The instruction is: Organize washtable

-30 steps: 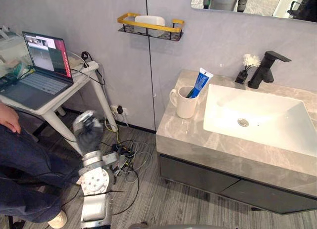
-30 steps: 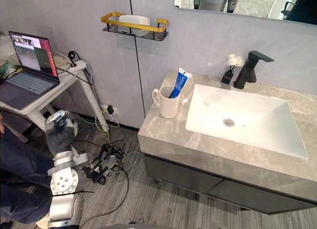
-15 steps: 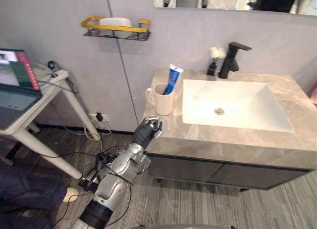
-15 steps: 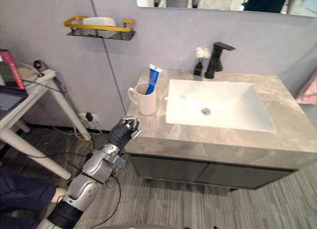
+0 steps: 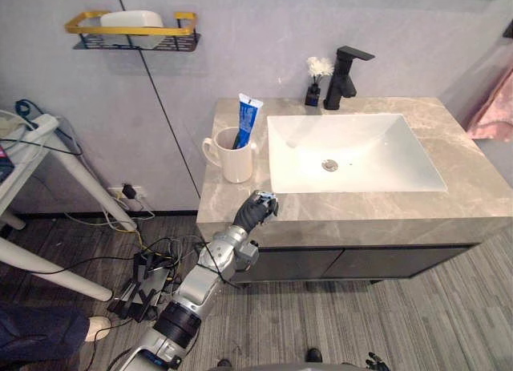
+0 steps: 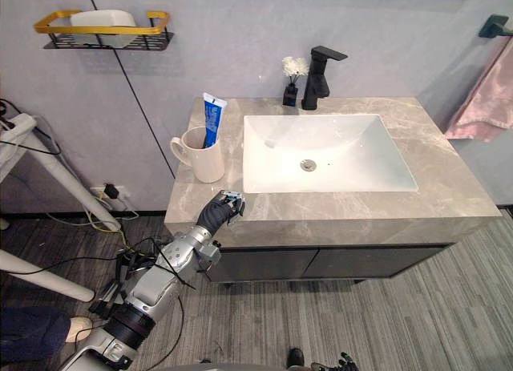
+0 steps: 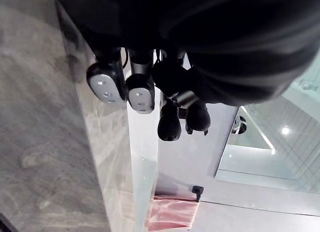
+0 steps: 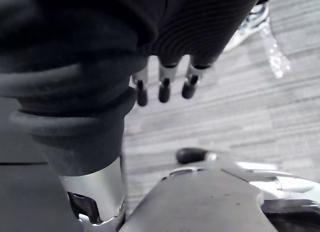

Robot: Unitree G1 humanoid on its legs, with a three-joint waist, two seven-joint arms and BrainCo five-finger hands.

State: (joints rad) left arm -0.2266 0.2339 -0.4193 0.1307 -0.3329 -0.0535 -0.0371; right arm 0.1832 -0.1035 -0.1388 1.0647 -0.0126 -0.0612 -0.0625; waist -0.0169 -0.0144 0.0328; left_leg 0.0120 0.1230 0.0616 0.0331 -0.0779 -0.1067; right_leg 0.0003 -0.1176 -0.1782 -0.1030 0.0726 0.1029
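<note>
A white glazed mug [image 5: 232, 156] is standing near the counter's [image 5: 353, 204] left edge, holding an upright blue tube [image 5: 245, 118]. At the back edge a small dark bottle [image 5: 312, 96] is carrying a white tufted flower [image 5: 319, 65], just beside the angular black tap [image 5: 343, 69]. On the wall a black wire shelf [image 5: 128, 32] with a yellow rail is cradling a rounded white bar [image 5: 132, 18]. The counter is showing veined grey-beige stone around a smooth white rectangular sink [image 5: 361, 159]. The left hand [image 5: 252, 213] is poised at the counter's front edge near the left corner, fingers curling inward, clenching nothing. The right hand [image 8: 164, 87] is hanging over the striped grey floor [image 8: 240, 106], fingers straight and released.
</note>
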